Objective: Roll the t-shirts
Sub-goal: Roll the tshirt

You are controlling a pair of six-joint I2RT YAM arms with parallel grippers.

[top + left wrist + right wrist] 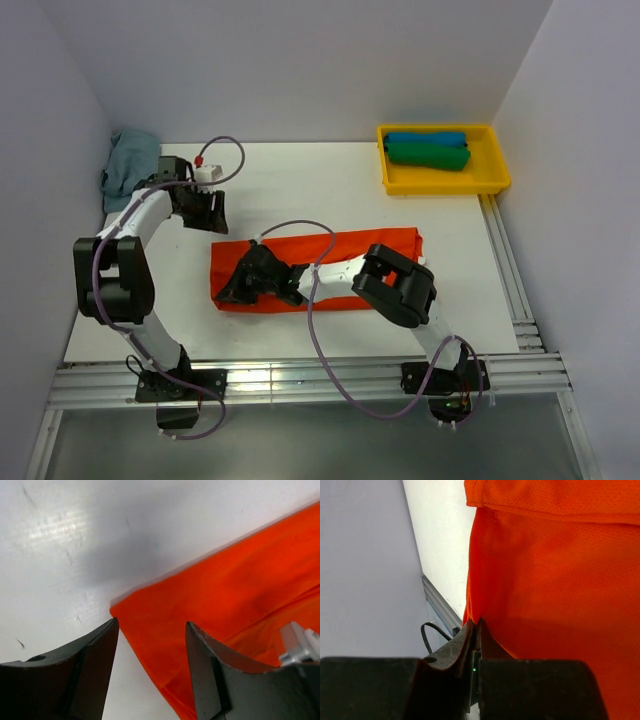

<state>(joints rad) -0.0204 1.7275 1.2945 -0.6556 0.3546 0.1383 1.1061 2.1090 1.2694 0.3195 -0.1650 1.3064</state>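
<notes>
An orange-red t-shirt lies folded into a long strip across the middle of the white table. My left gripper hovers open over the strip's far left corner, and the left wrist view shows that corner of the t-shirt between and beyond the spread fingers of the left gripper. My right gripper is at the near left end of the strip. Seen from the right wrist, the right gripper is shut with the t-shirt's edge pinched at the tips.
A yellow tray at the back right holds a rolled blue t-shirt and a rolled green t-shirt. A grey-blue cloth is bunched at the back left corner. Walls close in on three sides.
</notes>
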